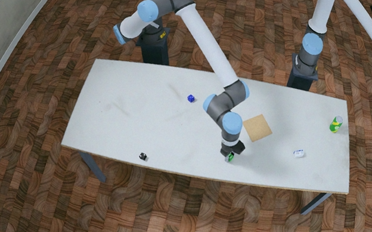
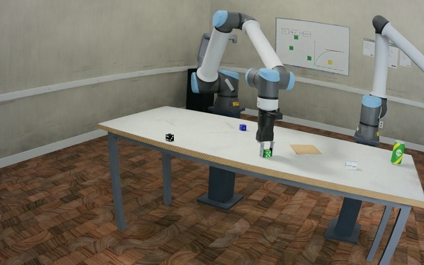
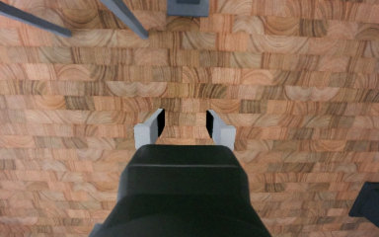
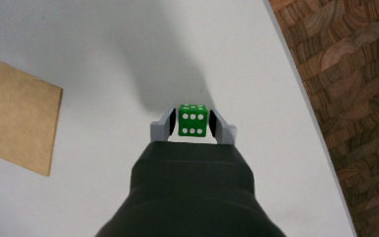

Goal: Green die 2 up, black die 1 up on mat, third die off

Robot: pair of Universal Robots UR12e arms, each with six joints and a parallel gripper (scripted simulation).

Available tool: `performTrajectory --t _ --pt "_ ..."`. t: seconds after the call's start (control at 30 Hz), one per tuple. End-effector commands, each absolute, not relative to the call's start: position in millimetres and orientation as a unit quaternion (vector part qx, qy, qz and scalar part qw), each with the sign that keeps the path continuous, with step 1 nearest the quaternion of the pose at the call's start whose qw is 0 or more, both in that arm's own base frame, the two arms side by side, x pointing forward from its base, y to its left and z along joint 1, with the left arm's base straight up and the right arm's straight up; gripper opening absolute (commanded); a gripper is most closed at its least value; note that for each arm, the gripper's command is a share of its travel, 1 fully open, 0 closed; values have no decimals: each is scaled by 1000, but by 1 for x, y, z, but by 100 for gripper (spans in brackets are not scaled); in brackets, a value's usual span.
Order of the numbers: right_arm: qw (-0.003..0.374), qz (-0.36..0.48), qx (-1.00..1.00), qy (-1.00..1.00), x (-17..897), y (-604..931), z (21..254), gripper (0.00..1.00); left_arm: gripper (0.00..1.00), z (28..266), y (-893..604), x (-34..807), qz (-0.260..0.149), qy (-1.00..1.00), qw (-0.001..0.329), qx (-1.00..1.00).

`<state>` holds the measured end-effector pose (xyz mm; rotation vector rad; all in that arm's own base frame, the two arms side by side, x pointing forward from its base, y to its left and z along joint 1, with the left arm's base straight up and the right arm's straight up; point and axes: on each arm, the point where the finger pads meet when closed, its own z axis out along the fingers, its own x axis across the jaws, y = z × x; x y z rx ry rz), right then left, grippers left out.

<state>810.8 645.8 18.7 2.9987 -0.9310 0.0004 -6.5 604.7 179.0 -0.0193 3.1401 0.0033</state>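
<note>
Open right hand [image 1: 229, 157] [image 2: 266, 153] [image 4: 192, 122] around green die [image 1: 231, 157] [image 2: 267, 153] [image 4: 192, 121], black die [image 1: 142, 156] [image 2: 169, 137] near table [image 1: 158, 111] [image 2: 203, 134] [image 4: 266, 148] edge, upright can [image 1: 335, 124] [image 2: 397, 153]

Pale walls [image 2: 93, 46] enclose a wood-block floor [image 1: 174, 218] [image 2: 156, 243] [image 3: 188, 89] [image 4: 326, 54]; a whiteboard [image 2: 331, 31] hangs behind, with what look like paper notices [image 2: 369, 47] alongside.

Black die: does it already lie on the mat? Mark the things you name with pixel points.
No, the black die [image 1: 142, 156] [image 2: 169, 137] lies on the bare tabletop, far from the mat [image 1: 257, 127] [image 2: 305, 149].
</note>
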Motion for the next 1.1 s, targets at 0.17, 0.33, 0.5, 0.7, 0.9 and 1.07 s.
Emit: performTrajectory --t 0.17,0.33,0.5,0.7,0.9,1.07 --pt "0 0 955 -297 811 645 20 57 100 177 604 -9 0 1000 0 -7" --pt "0 0 955 -297 811 645 20 57 100 177 604 -9 0 1000 0 -7" --pt "0 0 955 -297 811 645 20 57 100 177 604 -9 0 1000 0 -7" --pt "0 0 955 -297 811 645 20 57 100 177 604 -9 0 1000 0 -7" --pt "0 0 955 -297 811 645 20 57 100 177 604 -9 0 1000 0 -7" --pt "0 0 955 -297 811 645 20 57 100 177 604 -9 0 1000 0 -7"
